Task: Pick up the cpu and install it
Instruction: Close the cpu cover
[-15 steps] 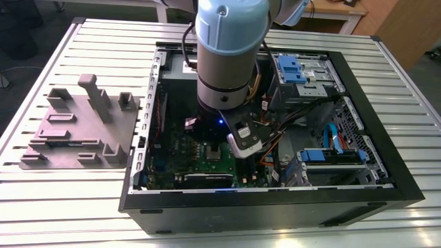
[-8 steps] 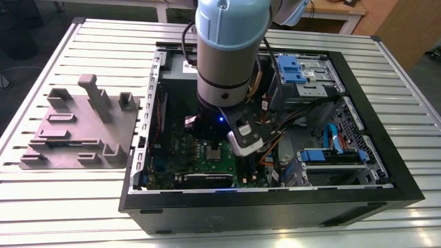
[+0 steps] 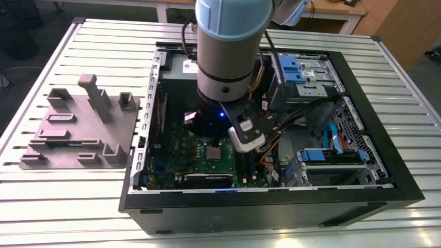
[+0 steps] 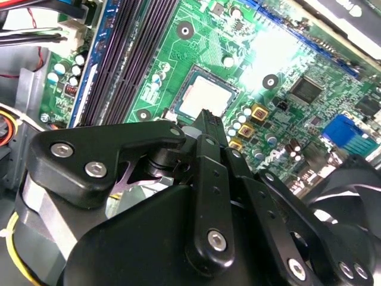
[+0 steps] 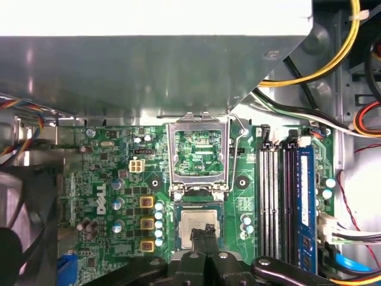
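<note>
The cpu (image 5: pixel 199 224), a small square chip with a silver-grey top, lies flat in its socket on the green motherboard (image 5: pixel 107 179). It is also in the second wrist view as the pale cpu (image 4: pixel 205 97) and in the exterior view as the cpu (image 3: pixel 215 151). My gripper (image 5: pixel 205 230) hovers just over one edge of the chip, its two black fingers pressed together with nothing between them. In the second wrist view the gripper (image 4: pixel 208 114) tip points at the chip's near edge. The socket's metal retention frame (image 5: pixel 199 149) stands swung open beside the chip.
The open computer case (image 3: pixel 386 170) holds black memory slots (image 5: pixel 280 196), a grey metal box (image 5: pixel 149 71), cable bundles (image 5: pixel 333 53) and blue drive bays (image 3: pixel 293 67). A black fan (image 5: pixel 24 220) sits by the board. A grey parts fixture (image 3: pixel 82 129) lies on the slatted table at the exterior view's left.
</note>
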`<state>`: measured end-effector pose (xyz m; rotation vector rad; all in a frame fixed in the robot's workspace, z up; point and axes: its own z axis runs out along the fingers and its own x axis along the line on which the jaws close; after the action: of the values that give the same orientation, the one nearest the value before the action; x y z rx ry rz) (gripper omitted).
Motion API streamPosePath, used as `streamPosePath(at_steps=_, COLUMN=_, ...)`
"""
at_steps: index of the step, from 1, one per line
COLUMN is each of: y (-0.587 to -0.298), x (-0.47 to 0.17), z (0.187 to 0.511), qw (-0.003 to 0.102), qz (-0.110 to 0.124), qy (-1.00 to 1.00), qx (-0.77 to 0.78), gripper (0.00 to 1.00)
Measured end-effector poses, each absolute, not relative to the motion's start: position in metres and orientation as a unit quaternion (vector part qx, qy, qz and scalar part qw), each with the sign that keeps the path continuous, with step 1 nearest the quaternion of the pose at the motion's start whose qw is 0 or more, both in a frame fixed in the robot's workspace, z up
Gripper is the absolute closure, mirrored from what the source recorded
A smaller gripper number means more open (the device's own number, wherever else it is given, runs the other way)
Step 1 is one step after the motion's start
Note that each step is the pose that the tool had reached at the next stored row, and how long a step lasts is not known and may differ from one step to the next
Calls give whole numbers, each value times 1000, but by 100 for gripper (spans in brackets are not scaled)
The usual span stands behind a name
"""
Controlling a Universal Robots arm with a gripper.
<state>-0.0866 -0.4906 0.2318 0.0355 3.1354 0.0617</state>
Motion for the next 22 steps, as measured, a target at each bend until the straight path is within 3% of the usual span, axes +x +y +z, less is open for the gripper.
streamPosePath(at_steps=22, y=-491, x=-87, z=235, qw=3, qz=25, qy=1000, qx=11, gripper=90)
